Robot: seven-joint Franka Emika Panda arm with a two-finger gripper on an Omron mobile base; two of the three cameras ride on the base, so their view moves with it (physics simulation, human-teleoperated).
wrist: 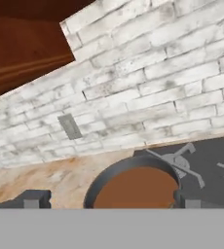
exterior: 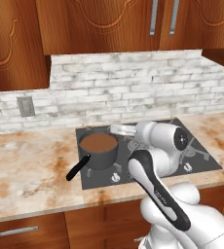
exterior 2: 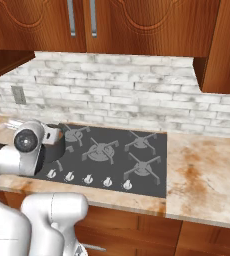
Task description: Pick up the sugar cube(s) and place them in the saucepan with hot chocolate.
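You have the saucepan with hot chocolate (exterior: 99, 148) on the near-left burner of the black cooktop (exterior: 201, 155), its brown liquid smooth and level below the rim. Its long black stick handle (exterior: 78, 168) runs toward the near left and ends over the cooktop's left edge, just above the marble tabletop (exterior: 26, 170).

The gripper (wrist: 111, 200) sits close behind the pan on its near side, looking over the rim toward the wall; its two dark fingertips (wrist: 31, 198) are spread wide, one on each side of the pan, and nothing is between them. In the left base view the arm's wrist hangs over the middle of the cooktop, just right of the pan.

To the left of the pan you have a broad bare stretch of tabletop running to the white brick backsplash (exterior: 133, 87), where a grey wall outlet (exterior: 26, 106) sits low. On the right, in the right base view, four more burners (exterior 2: 102, 149) lie uncovered, then tabletop beyond the cooktop's right edge. The knob row (exterior 2: 87, 178) lines the cooktop's near edge. Wooden upper cabinets (exterior 2: 112, 25) hang well above the burners.
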